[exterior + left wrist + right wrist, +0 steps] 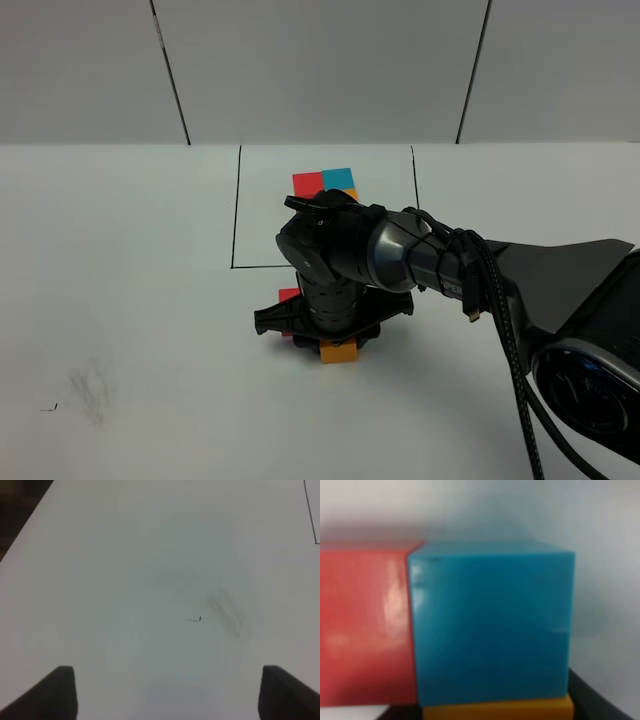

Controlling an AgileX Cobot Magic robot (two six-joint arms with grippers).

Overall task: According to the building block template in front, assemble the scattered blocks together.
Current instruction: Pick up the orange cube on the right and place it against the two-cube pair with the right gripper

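The building block template (325,184) lies at the back inside a thin black-line rectangle, with red, blue and orange faces showing. My right gripper (335,335) hangs over the scattered blocks in the middle of the table. A red block (289,295) peeks out on its left and an orange block (339,351) at its front. In the right wrist view a blue block (490,625) stands against the red block (365,625), and the orange block (497,710) sits between dark fingers (592,697), gripped. My left gripper (170,695) is open over bare table.
The black outline (236,210) marks the template zone at the back. A grey scuff (90,390) and a small black mark (199,619) lie on the left of the white table. The table's edge (30,510) shows in the left wrist view.
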